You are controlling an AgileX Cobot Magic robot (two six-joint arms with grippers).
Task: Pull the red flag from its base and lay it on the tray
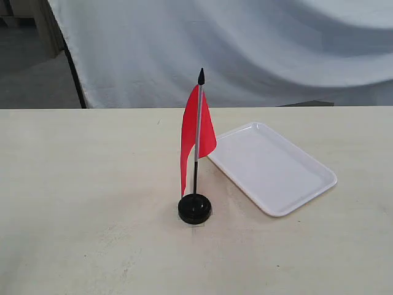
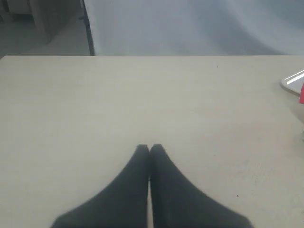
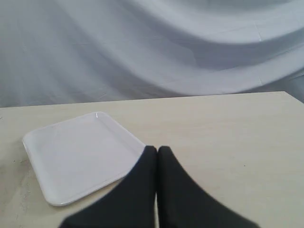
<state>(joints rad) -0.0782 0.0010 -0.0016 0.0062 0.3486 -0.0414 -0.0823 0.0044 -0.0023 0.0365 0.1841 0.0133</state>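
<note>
Nothing done yet: red flag (image 1: pixel 198 132) stands upright in the base (image 1: pixel 194 208) on the bench (image 1: pixel 73 184). Tray (image 1: pixel 273 169) bare, at 2 o'clock from base, just beside. Left gripper (image 2: pixel 149 148) and right gripper (image 3: pixel 157 149): jaws pressed together, holding nothing. Pull and lay both remain. Limp cloth, thin silver-black pole; glossy round puck; smooth white plastic, low rim, rounded corners.

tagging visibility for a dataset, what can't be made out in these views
1. Exterior view: left pincer and right pincer are out of frame; the round black plastic base hides the small red cloth flag's pole foot.
2. Left wrist view: edge cuts flag and flat white plastic tray to slivers.
3. Right wrist view: right pincer hides part of the tray's rim.
</note>
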